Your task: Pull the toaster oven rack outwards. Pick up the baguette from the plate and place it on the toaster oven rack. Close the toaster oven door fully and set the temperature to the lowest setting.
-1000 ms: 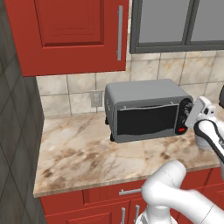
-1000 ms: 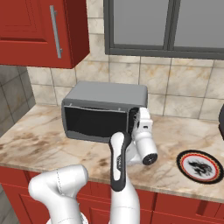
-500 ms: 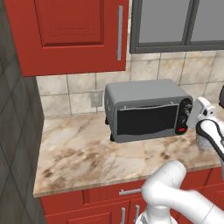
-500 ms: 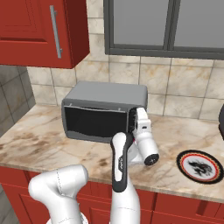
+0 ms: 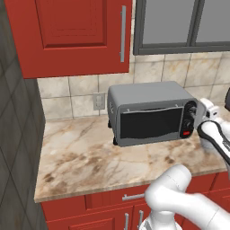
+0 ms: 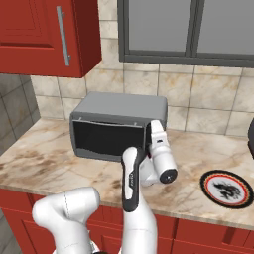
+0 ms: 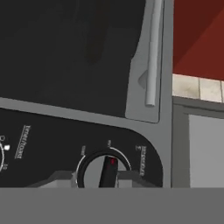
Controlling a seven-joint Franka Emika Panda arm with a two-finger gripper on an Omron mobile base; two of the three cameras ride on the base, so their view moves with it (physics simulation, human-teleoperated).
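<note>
The oven (image 5: 150, 112) sits at the back of the counter (image 5: 90, 152), its door (image 5: 150, 123) shut. The gripper (image 7: 101, 177) is pressed up to the control strip at the oven's right end, jaws narrow around a round knob (image 7: 105, 168); a second ago they stood a little wider, so it is still closing. The plate (image 6: 227, 188) near the counter's front edge is bare. I judge only the temperature turn remains.

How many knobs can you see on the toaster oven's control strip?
2 in the hand view: one knob at the bottom centre, another knob cut off at the left edge. Others may be hidden.
</note>
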